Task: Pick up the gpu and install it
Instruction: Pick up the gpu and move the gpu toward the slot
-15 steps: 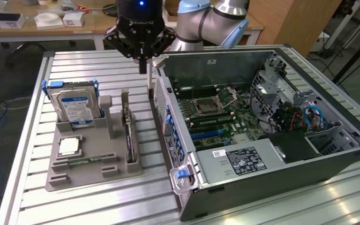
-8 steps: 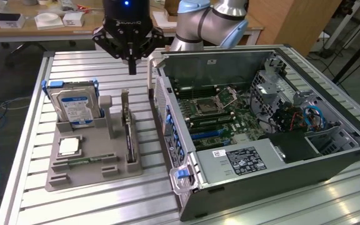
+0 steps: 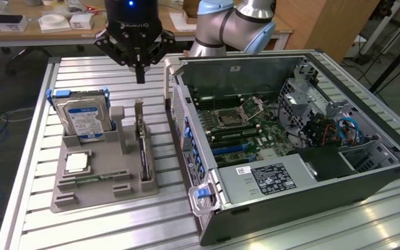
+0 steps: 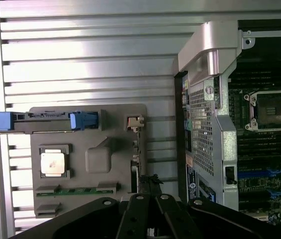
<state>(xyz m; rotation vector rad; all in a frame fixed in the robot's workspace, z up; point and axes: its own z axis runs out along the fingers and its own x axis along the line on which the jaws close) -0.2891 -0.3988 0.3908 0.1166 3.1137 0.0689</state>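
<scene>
from the exterior view's left: the drive (image 3: 82,119) stands in the grey tray (image 3: 71,200), with a cpu (image 3: 77,162) lying flat nearer the camera. a post (image 3: 117,122) rises beside the drive. the gpu (image 3: 143,143) stands on edge in the tray's slot on the side toward the case (image 3: 270,219), untouched. the gripper (image 3: 141,78) hangs above the gpu's far end, fingers pressed together, holding nothing. to grasp well, i judge it should spread, set its jaws across the thin card and clasp the top edge near the middle, so the card lifts straight. room is tight: the post is on one side and the case wall just beside the other. above the open case the way looks free.
</scene>
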